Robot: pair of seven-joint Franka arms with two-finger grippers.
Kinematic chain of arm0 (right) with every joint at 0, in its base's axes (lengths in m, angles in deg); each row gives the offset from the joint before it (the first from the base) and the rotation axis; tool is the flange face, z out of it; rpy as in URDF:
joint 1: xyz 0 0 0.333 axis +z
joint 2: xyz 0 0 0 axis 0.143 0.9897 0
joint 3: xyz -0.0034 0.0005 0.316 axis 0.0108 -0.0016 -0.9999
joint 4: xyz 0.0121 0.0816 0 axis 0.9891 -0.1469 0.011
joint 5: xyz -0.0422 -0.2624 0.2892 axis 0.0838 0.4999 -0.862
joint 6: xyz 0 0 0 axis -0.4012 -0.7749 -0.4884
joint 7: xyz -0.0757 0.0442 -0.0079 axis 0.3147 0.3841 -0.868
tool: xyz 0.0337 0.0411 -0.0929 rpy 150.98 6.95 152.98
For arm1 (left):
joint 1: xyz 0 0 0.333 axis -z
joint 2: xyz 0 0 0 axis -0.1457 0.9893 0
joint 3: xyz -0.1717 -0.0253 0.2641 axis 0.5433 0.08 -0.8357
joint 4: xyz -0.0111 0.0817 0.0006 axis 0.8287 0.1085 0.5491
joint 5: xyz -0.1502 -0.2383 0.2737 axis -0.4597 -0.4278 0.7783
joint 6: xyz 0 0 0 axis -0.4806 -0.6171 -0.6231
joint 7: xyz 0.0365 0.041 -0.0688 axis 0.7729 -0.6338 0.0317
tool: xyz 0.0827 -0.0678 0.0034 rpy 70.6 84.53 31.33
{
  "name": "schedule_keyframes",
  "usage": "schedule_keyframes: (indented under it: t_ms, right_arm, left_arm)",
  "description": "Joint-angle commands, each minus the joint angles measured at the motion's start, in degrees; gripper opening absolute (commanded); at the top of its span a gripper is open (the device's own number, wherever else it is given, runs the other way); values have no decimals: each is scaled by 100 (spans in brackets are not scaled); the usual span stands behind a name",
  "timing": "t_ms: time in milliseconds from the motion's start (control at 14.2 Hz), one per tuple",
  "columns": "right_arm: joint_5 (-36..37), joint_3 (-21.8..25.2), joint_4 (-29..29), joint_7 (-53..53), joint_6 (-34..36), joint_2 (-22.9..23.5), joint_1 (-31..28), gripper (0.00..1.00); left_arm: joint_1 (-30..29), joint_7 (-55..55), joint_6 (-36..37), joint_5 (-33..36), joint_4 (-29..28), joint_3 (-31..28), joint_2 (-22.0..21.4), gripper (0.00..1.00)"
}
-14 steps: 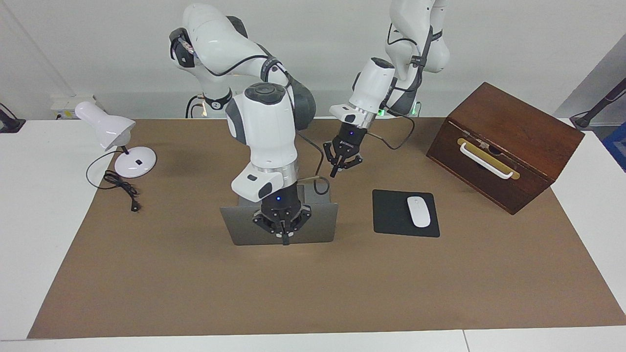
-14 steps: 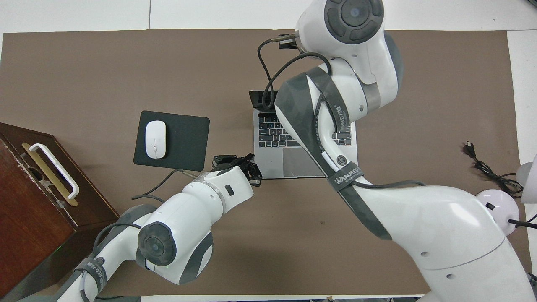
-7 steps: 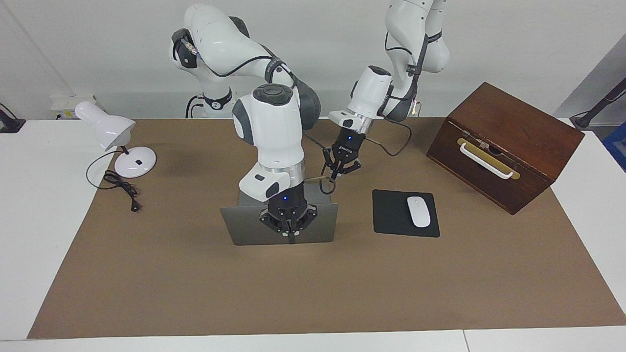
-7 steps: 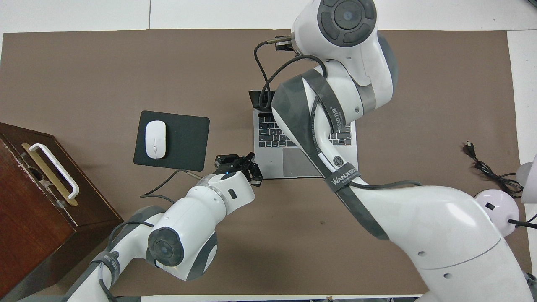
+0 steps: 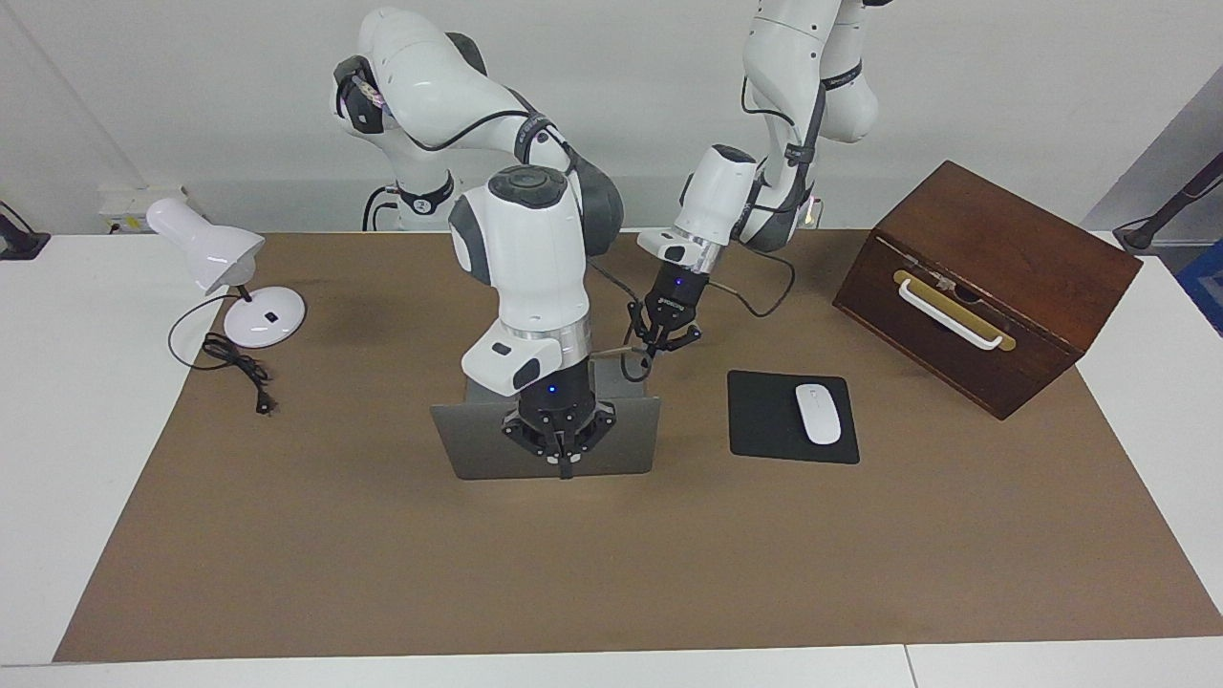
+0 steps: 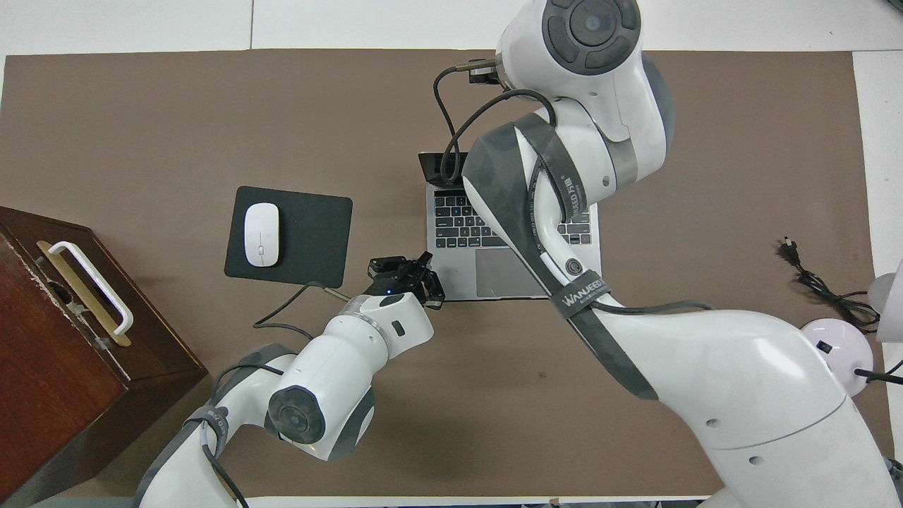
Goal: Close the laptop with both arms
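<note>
Laptop (image 5: 478, 441) position: open, near the middle of the brown mat (image 5: 382, 554) covering the table (image 5: 57, 459), lid raised with its back toward the facing camera, keyboard toward the robots.

Right claw (image 5: 565, 468): fingertips together, pointing down in front of the lid's outer face. The facing view does not settle whether the tips touch the lid. The right arm (image 6: 635, 339) passes over the keyboard and hides much of it in the overhead view.

Left claw (image 5: 652, 354): fingertips together, poised over the base corner that lies nearest the robots and toward the left arm's end. Contact with the base cannot be confirmed.

Surrounding items:
- Black mousepad (image 5: 764, 420) with a white mouse (image 5: 818, 413) on it, beside the laptop toward the left arm's end.
- Wooden box (image 5: 994, 248) with a white handle, farther toward that end.
- White desk lamp (image 5: 229, 268) with a coiled black cord (image 5: 234, 368), toward the right arm's end.
- Black cable (image 5: 779, 277) looping from the left arm's wrist, hanging just beside the left claw.
</note>
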Motion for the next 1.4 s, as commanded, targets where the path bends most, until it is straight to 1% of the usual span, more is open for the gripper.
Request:
schedule_keyframes:
  t_ms: [0, 281, 702, 913, 1054, 1194, 1335]
  right_arm:
    - [-109, -46, -107, 103, -72, -25, -59, 0]
    - [-110, -46, -318, 103, -90, -103, -76, 0]
    - [-110, -46, -415, 85, -90, -148, -147, 0]
    - [-215, -46, -415, 68, -73, -148, -156, 0]
    - [-451, -46, -476, 68, -72, -165, -226, 0]
    - [-479, -46, -625, 68, -81, -253, -235, 0]
    - [-488, -46, -652, 68, -81, -262, -235, 0]
  left_arm:
    - [127, 46, -637, 87, -26, -84, 429, 0]
    - [127, 46, -647, 210, -17, -84, 579, 0]
    - [206, 55, -656, 201, -17, -84, 650, 0]
    - [250, 55, -656, 201, -17, -84, 685, 0]
    - [328, 55, -656, 201, -17, -84, 711, 0]
    - [329, 63, -656, 201, -52, -84, 729, 0]
    - [372, 64, -656, 201, -104, -84, 729, 0]
